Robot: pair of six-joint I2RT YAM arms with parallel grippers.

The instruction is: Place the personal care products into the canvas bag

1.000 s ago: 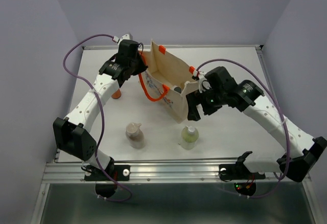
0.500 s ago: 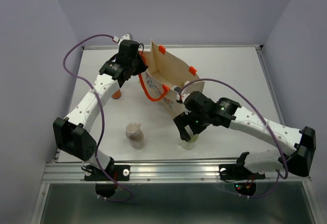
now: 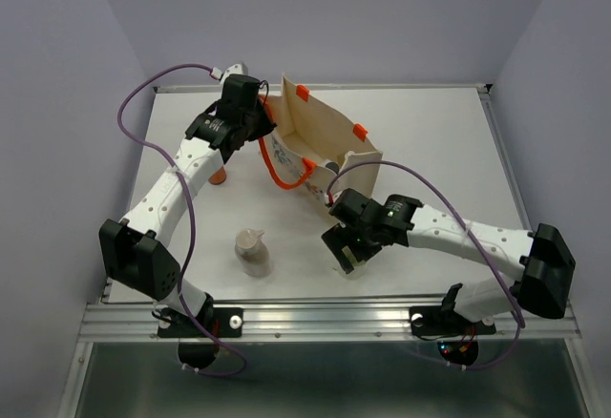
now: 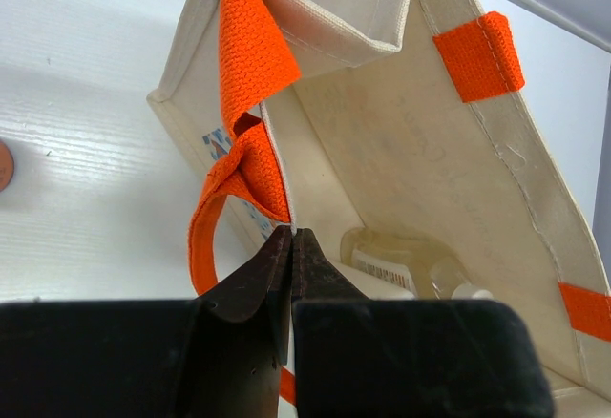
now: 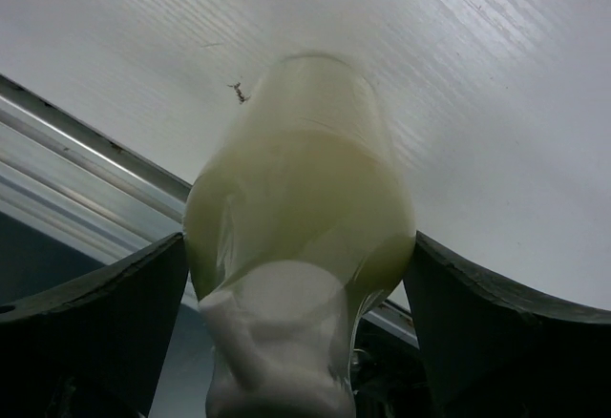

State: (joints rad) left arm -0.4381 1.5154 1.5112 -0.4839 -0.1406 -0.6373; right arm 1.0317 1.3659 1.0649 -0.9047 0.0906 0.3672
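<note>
The canvas bag (image 3: 317,122) stands open at the table's middle back, and it also shows in the left wrist view (image 4: 410,132). My left gripper (image 3: 259,124) (image 4: 289,235) is shut on the bag's left rim beside an orange handle (image 4: 250,46). A whitish bottle (image 4: 401,258) lies inside the bag. My right gripper (image 3: 347,251) (image 5: 298,246) sits down over the pale green bottle (image 5: 301,179), with its fingers against both sides. That bottle stands on the table and is mostly hidden in the top view. The tan-brown bottle (image 3: 252,251) stands at front left. The orange bottle (image 3: 219,176) is partly behind my left arm.
The table's front metal rail (image 3: 315,318) runs just beyond the pale green bottle, and it shows in the right wrist view (image 5: 86,151). The bag's loose orange handle (image 3: 283,177) hangs over its front side. Grey walls enclose the table on three sides.
My right arm has swung from the bag's right end forward and down onto the pale green bottle. The left arm and the bag have not moved.
</note>
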